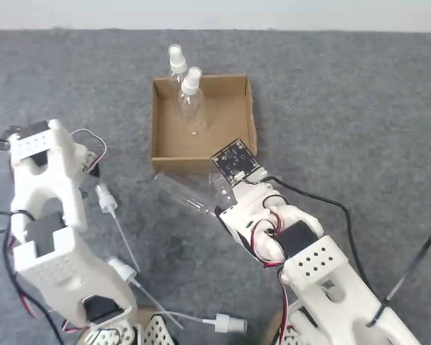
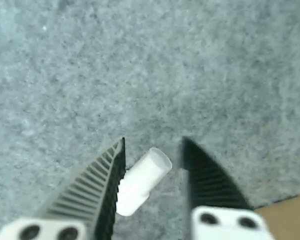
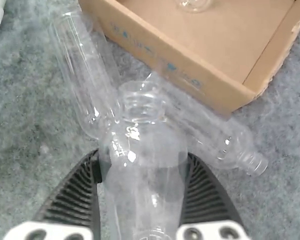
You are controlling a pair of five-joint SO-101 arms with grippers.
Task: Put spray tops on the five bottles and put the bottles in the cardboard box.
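The right wrist view showed what the arm covered from above: the right hand (image 3: 142,157) clamped on a clear topless bottle (image 3: 140,175), with a second bottle (image 3: 82,75) and a third bottle (image 3: 215,135) lying bare on the grey surface (image 3: 30,150) just beside the cardboard box (image 3: 215,60). The left wrist view showed the left hand (image 2: 153,141), fingers apart, either side of a white spray top (image 2: 142,180) on the surface. From above, one capped bottle (image 1: 192,100) was in the box, while a rear capped bottle (image 1: 177,61) at its far wall was either inside or behind, which could not be told.
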